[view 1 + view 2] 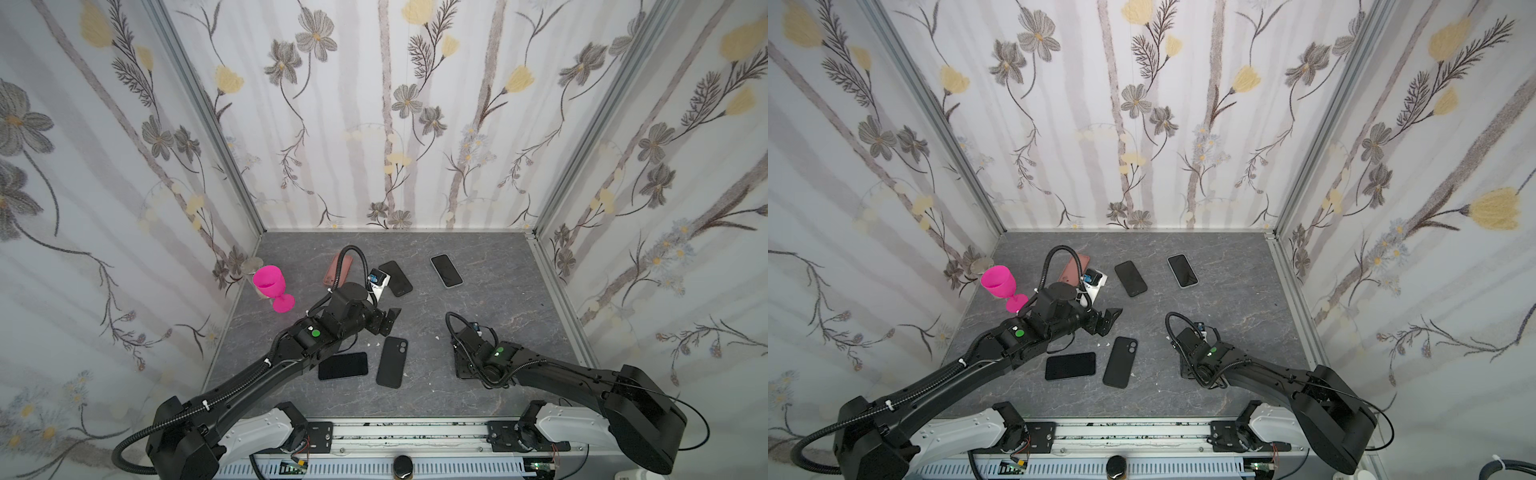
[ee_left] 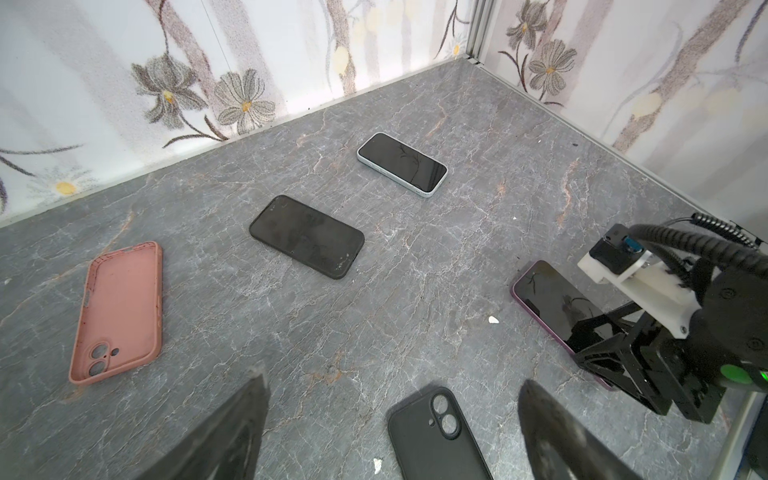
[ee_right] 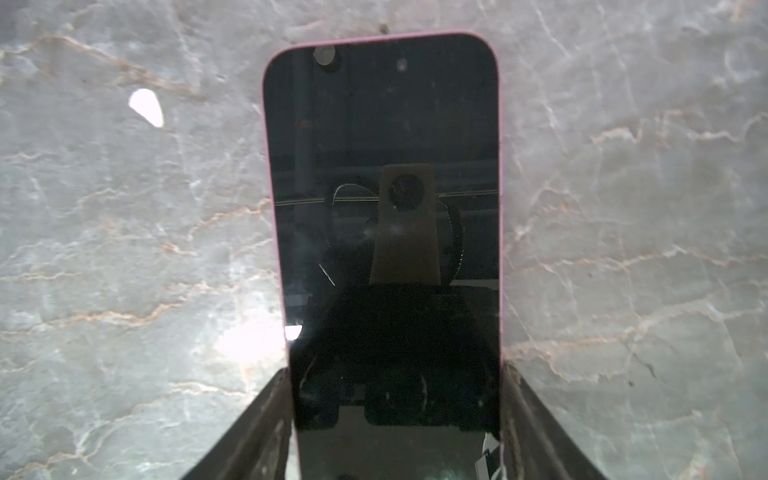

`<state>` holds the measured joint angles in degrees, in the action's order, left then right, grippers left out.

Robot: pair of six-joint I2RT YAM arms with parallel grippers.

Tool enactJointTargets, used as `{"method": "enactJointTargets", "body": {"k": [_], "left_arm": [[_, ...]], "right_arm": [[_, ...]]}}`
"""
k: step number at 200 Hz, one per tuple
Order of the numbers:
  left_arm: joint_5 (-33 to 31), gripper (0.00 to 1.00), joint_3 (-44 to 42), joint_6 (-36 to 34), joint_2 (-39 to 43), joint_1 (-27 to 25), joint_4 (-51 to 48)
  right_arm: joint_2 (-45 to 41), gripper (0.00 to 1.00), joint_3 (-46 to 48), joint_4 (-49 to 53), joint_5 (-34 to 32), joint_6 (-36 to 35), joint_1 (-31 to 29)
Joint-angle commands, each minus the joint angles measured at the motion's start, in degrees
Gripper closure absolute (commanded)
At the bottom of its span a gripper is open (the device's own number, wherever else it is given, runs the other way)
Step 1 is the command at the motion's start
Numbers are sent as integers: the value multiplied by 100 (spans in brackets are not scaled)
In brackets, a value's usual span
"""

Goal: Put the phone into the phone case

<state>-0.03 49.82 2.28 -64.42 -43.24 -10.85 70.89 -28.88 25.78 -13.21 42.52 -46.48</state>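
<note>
1. Your counter (image 1: 498,291) is a flat grey slab, veined like marble.
2. Your left claw (image 2: 392,378) hangs wide open and empty above the camera end of the black case (image 1: 391,362), a matte, round-cornered shell.
3. Your right claw (image 3: 395,372) is low at the right front of the counter. Its fingers (image 3: 266,419) press both long edges of the pink-rimmed phone (image 3: 382,166), which has a glossy dark screen, faces up, and lies well apart from the black case.
4. A glossy magenta goblet (image 1: 270,284) stands near the left wall.
5. The salmon case (image 2: 118,311) lies hollow side up and looks speckled and soft.
6. Three more slabs lie flat: a black phone (image 1: 343,365), a dusty dark phone (image 2: 306,237) and a pale-rimmed phone (image 2: 402,163).
</note>
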Motion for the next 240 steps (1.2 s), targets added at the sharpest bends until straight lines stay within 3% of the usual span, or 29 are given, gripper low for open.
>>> {"method": "enactJointTargets", "body": {"k": [1,124,203,240], "left_arm": [[-60,6,197,278,-273,0,102],[940,8,1169,1353,-1696,157,117],[2373,22,1560,2101,-2503,510,92],[2957,25,1684,2327,-2801,569,207]], "right_arm": [[164,48,-27,-316,422,-191,-10],[94,57,-210,-642,150,-716,-10],[-509,60,-380,-784,-91,-999,-10],[-865,60,-482,-1036,104,-1472,-10]]}}
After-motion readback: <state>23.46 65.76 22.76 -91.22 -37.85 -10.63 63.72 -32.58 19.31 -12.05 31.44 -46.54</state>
